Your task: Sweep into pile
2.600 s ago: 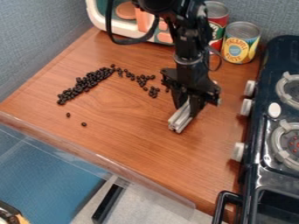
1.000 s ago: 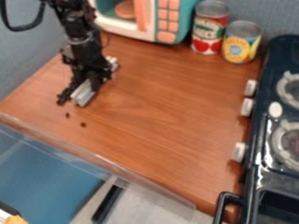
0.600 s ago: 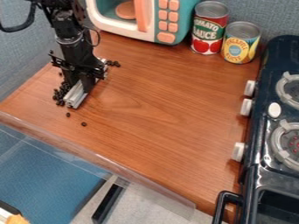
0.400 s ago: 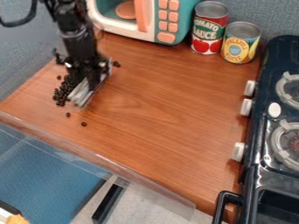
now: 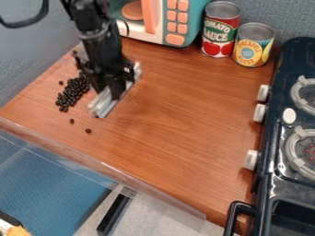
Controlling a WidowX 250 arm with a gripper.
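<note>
Black beans sit bunched at left as the pincer, clamped on the grey bar, backs off rightward, leaving strays below still to gather.

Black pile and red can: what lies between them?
The camera view shows the gripper and its pale bar beside the pile, then bare wooden counter up to the can.

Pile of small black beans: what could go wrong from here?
Two stray black beans lie apart, nearer the front edge of the brown wooden counter than the pile; a sweep might miss them or knock them off.

The long light-gray bar in the black two-finger gripper is close beside the pile; a careless stroke could scatter it.
</note>
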